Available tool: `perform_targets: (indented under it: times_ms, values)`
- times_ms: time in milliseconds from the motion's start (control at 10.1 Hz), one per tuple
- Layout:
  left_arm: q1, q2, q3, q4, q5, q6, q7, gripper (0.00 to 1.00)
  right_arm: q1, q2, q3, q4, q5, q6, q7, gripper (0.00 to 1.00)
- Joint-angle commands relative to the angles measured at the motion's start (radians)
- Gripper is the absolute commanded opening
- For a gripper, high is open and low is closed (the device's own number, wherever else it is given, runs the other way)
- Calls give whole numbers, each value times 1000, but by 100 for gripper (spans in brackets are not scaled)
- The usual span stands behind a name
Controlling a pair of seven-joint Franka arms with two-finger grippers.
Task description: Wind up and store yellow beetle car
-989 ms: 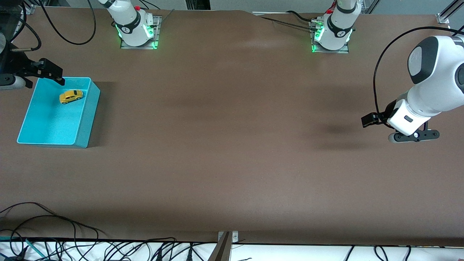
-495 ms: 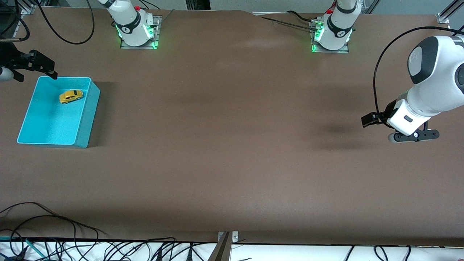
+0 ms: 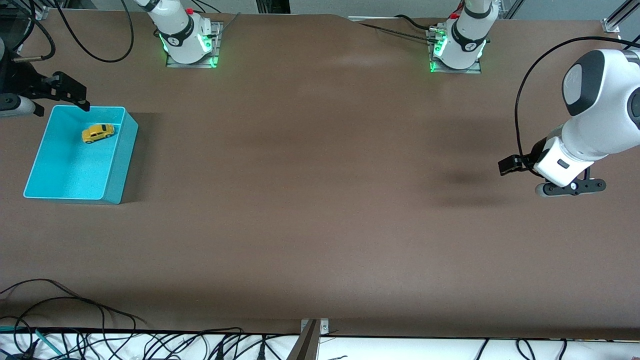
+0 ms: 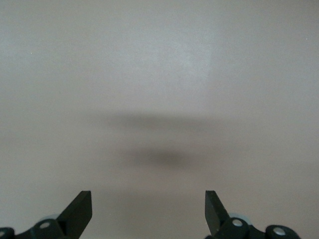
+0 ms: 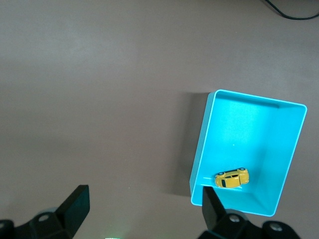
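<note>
Yellow beetle car (image 3: 98, 133), small, rounded and glossy, lay in the smooth turquoise bin (image 3: 123, 165) beneath my right gripper (image 3: 55, 100), which had drifted slightly, jaws spread and empty. My left gripper (image 3: 545, 180) waited over bare table, released.

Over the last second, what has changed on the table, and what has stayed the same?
Only the right gripper moved: open and empty, it drew away from the turquoise bin, then came partly back above the bin's rim farthest from the front camera. The yellow beetle car stayed inside the bin, unmoved. The left gripper waited, open, over bare table.
</note>
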Motion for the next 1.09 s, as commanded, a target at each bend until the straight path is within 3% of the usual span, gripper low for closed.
perform_targets:
  times_ms: [0,989]
  values:
    - [7,-3,-3,6,-21,-17,25,100,14,49,-14,73,5,-39,-17,100]
    - [10,-4,-3,6,-21,-26,73,100,11,40,-17,79,5,-55,-17,100]
